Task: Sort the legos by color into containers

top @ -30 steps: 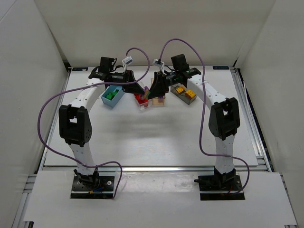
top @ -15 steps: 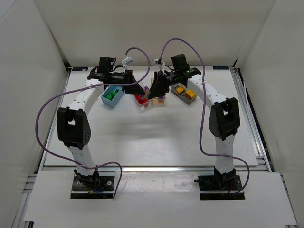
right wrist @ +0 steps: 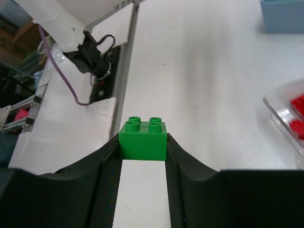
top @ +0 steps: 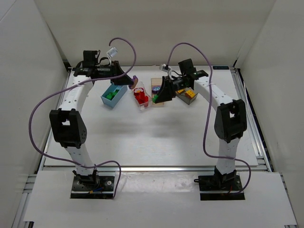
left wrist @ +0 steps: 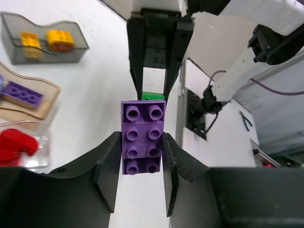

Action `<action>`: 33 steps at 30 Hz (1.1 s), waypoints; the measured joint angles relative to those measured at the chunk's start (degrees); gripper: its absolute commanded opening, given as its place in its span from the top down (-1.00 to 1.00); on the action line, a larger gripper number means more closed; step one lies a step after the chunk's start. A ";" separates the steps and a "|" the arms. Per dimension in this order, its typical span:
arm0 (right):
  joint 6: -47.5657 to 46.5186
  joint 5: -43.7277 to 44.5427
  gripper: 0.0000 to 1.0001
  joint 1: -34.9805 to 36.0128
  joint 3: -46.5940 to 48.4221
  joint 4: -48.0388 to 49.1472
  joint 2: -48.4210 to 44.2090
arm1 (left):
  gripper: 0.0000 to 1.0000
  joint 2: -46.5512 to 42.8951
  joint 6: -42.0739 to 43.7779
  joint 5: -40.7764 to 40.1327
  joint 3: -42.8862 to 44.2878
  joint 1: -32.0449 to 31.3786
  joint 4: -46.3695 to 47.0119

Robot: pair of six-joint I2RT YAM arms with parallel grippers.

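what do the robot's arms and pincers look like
The left arm and right arm have white links with bulky black joints. A purple cable loops along each. The left pincer and right pincer have black curved fingers.

White left arm (top: 77,97) and right arm (top: 216,94), black joint housings (top: 69,129); looping purple cables (top: 34,114); black base plates (top: 92,183); matte black end effector fingers (left wrist: 107,166)

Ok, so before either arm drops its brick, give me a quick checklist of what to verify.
1. Left tool clamped on purple brick: ok.
2. Right tool clamped on green brick: ok.
3. Peach bin holds purple, room left: ok.
4. Light blue bin holds green, open: ok.
5. Each tool over its matching bin: not ok, neither is there.
6. Room for the tools to cross paths: cannot tell.
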 measured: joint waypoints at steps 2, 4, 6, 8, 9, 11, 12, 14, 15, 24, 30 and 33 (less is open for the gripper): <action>-2.47 1.07 1.00 -1.42 -1.75 -2.14 -0.90 | 0.80 0.26 -0.24 0.35 2.08 1.60 0.46; -4.68 2.38 1.00 -2.71 -3.34 -4.13 -1.86 | 0.80 0.42 -0.39 0.22 3.37 1.60 0.85; -6.64 3.87 1.00 -3.89 -4.68 -5.64 -2.84 | 0.80 0.85 -0.50 -0.79 4.50 0.39 1.09; -7.98 5.84 1.00 -4.68 -6.14 -6.60 -4.04 | 0.80 1.57 -0.94 -4.02 5.09 -1.75 1.36; -8.55 7.02 1.00 -4.92 -6.84 -6.78 -4.66 | 0.80 2.01 -1.11 -5.77 5.22 -2.97 1.29; -9.11 9.68 1.00 -5.33 -8.63 -6.88 -6.36 | 0.80 3.28 -1.66 -11.91 5.51 -5.99 1.27; -9.18 11.08 1.00 -5.49 -9.33 -6.91 -7.17 | 0.80 4.15 -2.01 -15.13 5.79 -7.69 1.31; -9.16 13.77 1.00 -5.86 -10.62 -6.78 -8.87 | 0.80 6.12 -2.67 -21.49 6.21 -10.58 1.27; -9.14 14.78 1.00 -5.95 -11.15 -6.69 -9.62 | 0.80 7.63 -3.06 -25.73 6.58 -12.41 1.25; -8.66 22.29 1.00 -7.39 -14.10 -5.75 -14.75 | 0.80 20.39 -7.08 -45.07 16.61 -16.57 1.42; -8.46 24.85 1.00 -8.00 -14.40 -4.83 -14.97 | 0.78 27.32 -8.04 -52.26 22.53 -17.22 2.01; -8.46 25.49 1.00 -8.07 -14.43 -4.79 -14.97 | 0.78 29.68 -8.17 -52.94 24.06 -17.88 2.16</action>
